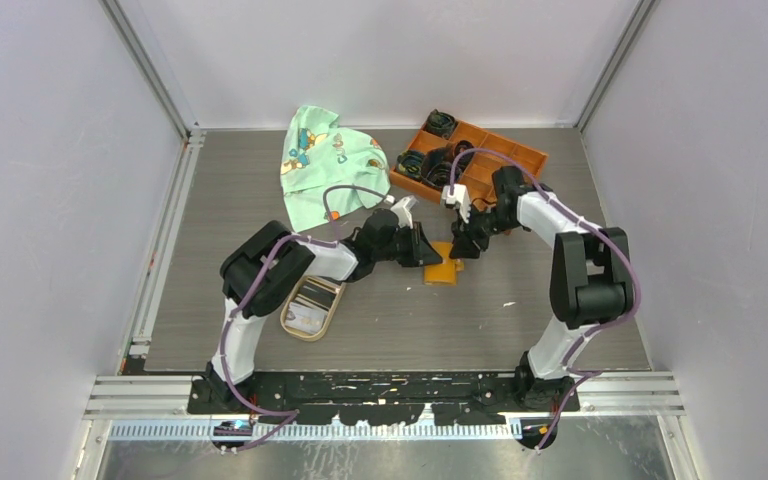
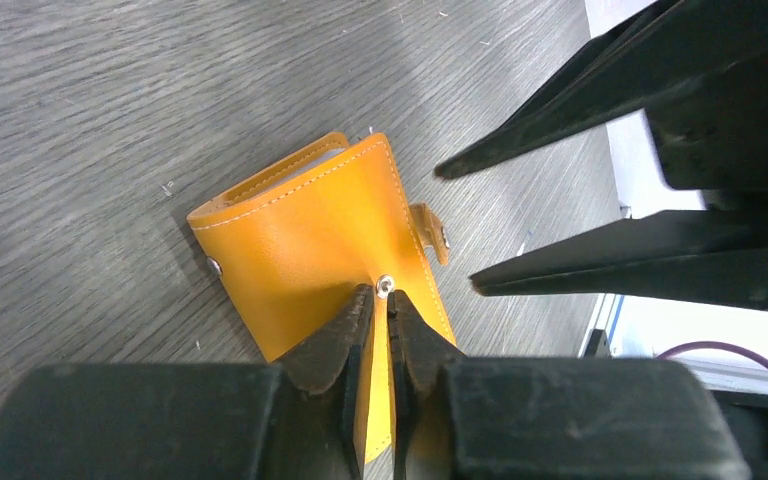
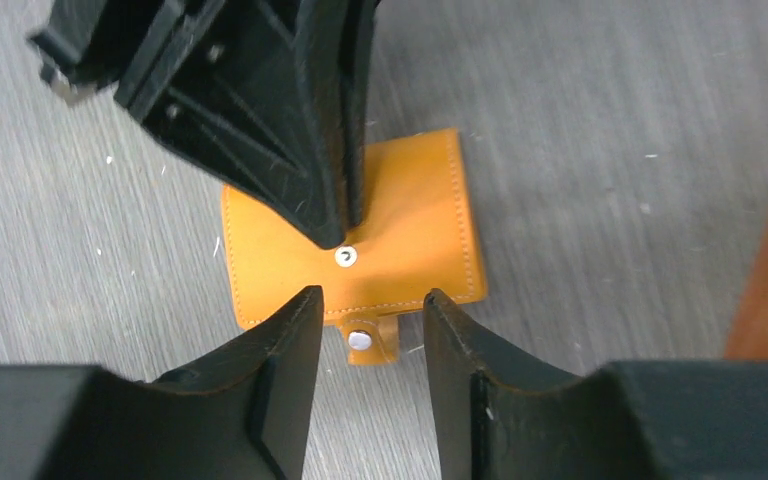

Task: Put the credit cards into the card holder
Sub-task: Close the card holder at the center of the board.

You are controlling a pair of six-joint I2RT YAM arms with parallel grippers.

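Nearest to the left wrist camera, the left gripper (image 2: 382, 298) is slightly open at the card holder (image 2: 310, 230), holding nothing: its two fingertips are at the face of the orange cover, just beside a small metal stud. The card holder lies on the grey table (image 1: 520, 310), between the two arms, and it looks folded shut. The right gripper (image 3: 372, 300) stands opposite, its jaws apart and holding nothing. The short snap tab (image 3: 362, 340) lies between its fingertips, but whether a finger touches it cannot be told. The credit cards (image 1: 312, 298) are well apart from here, lying in the tan dish (image 1: 295, 325) beside the left arm. No card shows in the holder.

The step in hand seems to be the opening of the card holder, so the task is probably at its beginning. The next move likely calls for the right gripper to close on the tab or on the free cover and to lift it away, while the left one holds the other side. The leather looks thin and smooth, so the grip should be taken deep enough; otherwise the flap may slide out.
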